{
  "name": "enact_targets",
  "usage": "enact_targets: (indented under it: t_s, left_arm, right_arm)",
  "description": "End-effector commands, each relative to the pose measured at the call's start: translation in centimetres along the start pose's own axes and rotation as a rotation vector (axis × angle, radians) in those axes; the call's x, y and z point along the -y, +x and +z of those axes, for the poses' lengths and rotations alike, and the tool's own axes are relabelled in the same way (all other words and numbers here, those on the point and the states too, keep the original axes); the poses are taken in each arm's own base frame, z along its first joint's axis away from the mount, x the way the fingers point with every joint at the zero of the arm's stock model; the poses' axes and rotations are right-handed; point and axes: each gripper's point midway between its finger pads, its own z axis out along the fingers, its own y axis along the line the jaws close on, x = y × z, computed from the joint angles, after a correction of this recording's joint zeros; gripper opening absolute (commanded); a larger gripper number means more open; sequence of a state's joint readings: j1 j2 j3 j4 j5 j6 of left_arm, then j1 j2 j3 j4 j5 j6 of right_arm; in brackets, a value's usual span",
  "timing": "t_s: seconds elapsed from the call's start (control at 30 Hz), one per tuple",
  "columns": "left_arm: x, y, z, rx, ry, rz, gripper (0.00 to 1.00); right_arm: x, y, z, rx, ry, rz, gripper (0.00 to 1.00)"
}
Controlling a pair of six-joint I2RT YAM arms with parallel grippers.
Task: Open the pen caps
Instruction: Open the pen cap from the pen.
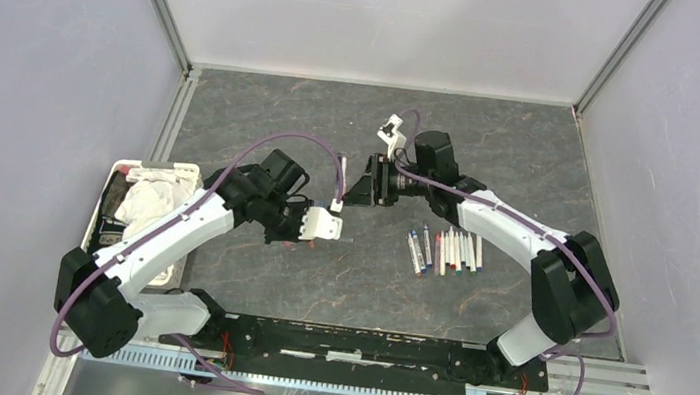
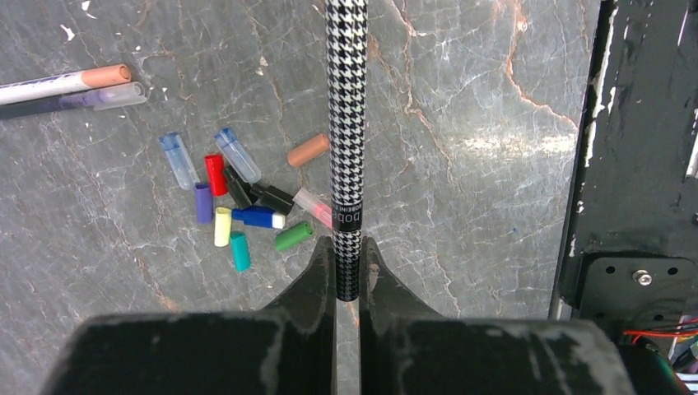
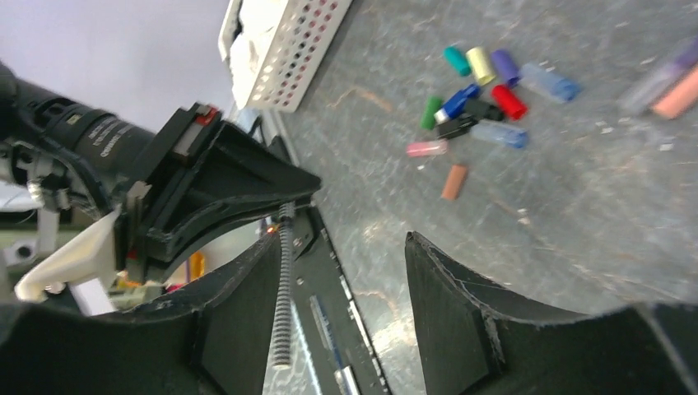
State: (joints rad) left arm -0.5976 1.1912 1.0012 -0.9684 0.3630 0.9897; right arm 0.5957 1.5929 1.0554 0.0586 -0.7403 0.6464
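My left gripper point(image 2: 347, 247) is shut on the lower end of a black-and-white houndstooth pen point(image 2: 346, 123), which runs straight out ahead of it. In the top view this gripper point(image 1: 335, 224) faces my right gripper point(image 1: 359, 191) at mid-table. My right gripper point(image 3: 344, 247) is open, and the pen's far end point(image 3: 284, 288) lies ahead of its fingertips, nearer the left one. A pile of loose pen caps point(image 2: 234, 202), blue, red, purple, yellow, teal, green, pink and brown, lies on the table left of the pen. The caps also show in the right wrist view point(image 3: 477, 90).
A row of several pens point(image 1: 445, 250) lies right of centre. Two more pens point(image 2: 70, 86) lie beyond the caps. A white perforated basket point(image 1: 122, 175) with a cloth stands at the left edge. The black base rail point(image 1: 358, 345) runs along the near edge.
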Motion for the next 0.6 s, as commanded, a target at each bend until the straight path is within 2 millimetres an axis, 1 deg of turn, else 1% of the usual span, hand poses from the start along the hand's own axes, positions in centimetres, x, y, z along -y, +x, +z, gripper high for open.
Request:
enact_targets:
  t_s: [0.0,0.07,0.2,0.3,0.4,0.5,0.57]
  left_arm:
    - [-0.2,0.5,0.2,-0.056,-0.002,0.075,0.02]
    - [-0.5,0.6,0.2,-0.079,-0.011,0.095,0.02]
    - [-0.6,0.2,0.2,-0.094,-0.016,0.123,0.02]
    - [-0.7,-0.2,0.4,-0.099,-0.011,0.131,0.02]
    - [-0.6,-0.5,0.6,-0.101,-0.009,0.135,0.02]
    - [-0.5,-0.7,0.5,-0.093,-0.008,0.142,0.02]
    - [-0.5,-0.7,0.5,-0.093,-0.010,0.144,0.02]
  right_arm:
    - [-4.3,1.1,0.6,-0.094,-0.197,-0.027,0.62]
    - [-4.8,2.5,1.3,-0.154,-0.226,-0.020,0.61]
    - [-4.5,5.6,2.7,-0.275,-0.201,-0.028,0.61]
    - [-4.4,7.2,3.5,-0.318,-0.201,-0.024,0.59]
    - [-4.5,8.1,4.1,-0.342,-0.207,-0.026,0.56]
    - [-4.4,8.5,4.4,-0.352,-0.210,-0.024,0.49]
    - [-4.5,8.7,4.5,-0.354,-0.220,-0.022,0.43]
